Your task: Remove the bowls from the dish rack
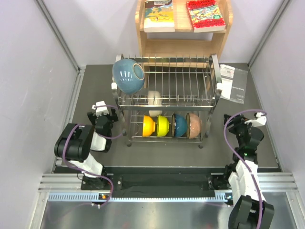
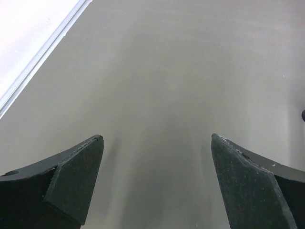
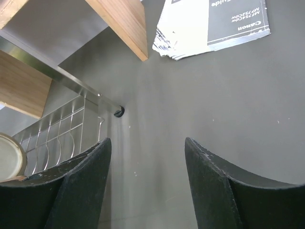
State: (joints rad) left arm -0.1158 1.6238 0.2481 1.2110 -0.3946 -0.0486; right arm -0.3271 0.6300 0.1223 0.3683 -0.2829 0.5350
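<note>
Nothing is unloaded yet: all six bowls sit in the dish rack [image 1: 181, 78], which stands mid-table in front of the wooden shelf [image 1: 183, 45]. The big blue bowl [image 1: 127, 75] lies tipped on its side at the upper tier's left corner, partly out past the frame. The white bowl [image 1: 154, 98] sits in the lower tier, beneath the upper tier's front edge. In front of it, the orange bowl [image 1: 148, 126], yellow bowl [image 1: 163, 125], teal bowl [image 1: 178, 125] and beige bowl [image 1: 193, 125] stand on edge in a tight row, each seemingly touching the next.

The left gripper [image 2: 156, 136] is spread wide and empty over the bare table [image 1: 95, 86], just left of the rack. The right gripper [image 3: 147, 139] is about half open, also empty, beside the rack's right foot and near the booklet [image 1: 233, 82].

The likeliest mishap is the blue bowl: it looks perched rather than seated, so a brush from the left arm, or a jolt to the rack, could roll it off onto the table. In the lower row, pulling one bowl may drag or topple its neighbour, and the upper tier close above leaves little room, so a lifted bowl could knock the bars. The glaze looks slick, so a thin pinch on a rim may slip. The rack looks light and a sideways pull could shift it
</note>
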